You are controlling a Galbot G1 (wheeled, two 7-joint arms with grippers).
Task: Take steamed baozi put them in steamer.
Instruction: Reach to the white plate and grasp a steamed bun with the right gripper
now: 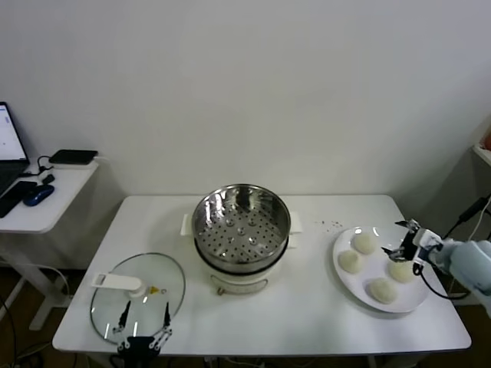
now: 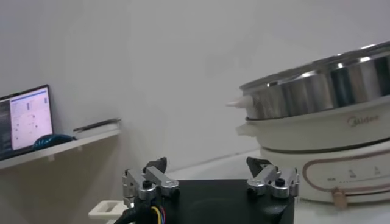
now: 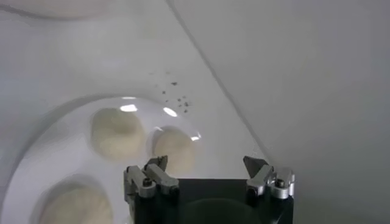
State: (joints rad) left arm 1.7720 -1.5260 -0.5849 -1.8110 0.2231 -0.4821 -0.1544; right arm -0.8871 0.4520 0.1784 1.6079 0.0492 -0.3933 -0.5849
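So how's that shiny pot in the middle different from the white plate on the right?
The steamer is a deep steel pot with a perforated tray, and it holds nothing; the plate is flat, white, and carries four baozi. The steamer sits mid-table, the plate near the right edge. Both are round and rest on the white table.

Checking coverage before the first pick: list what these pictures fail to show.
- Fourth baozi: right wrist view, cut by the edge; the open right gripper hides more.
- Glass lid: head view, near rim behind the open left gripper.
- Steamer: left wrist view shows only its outside, inside hidden.
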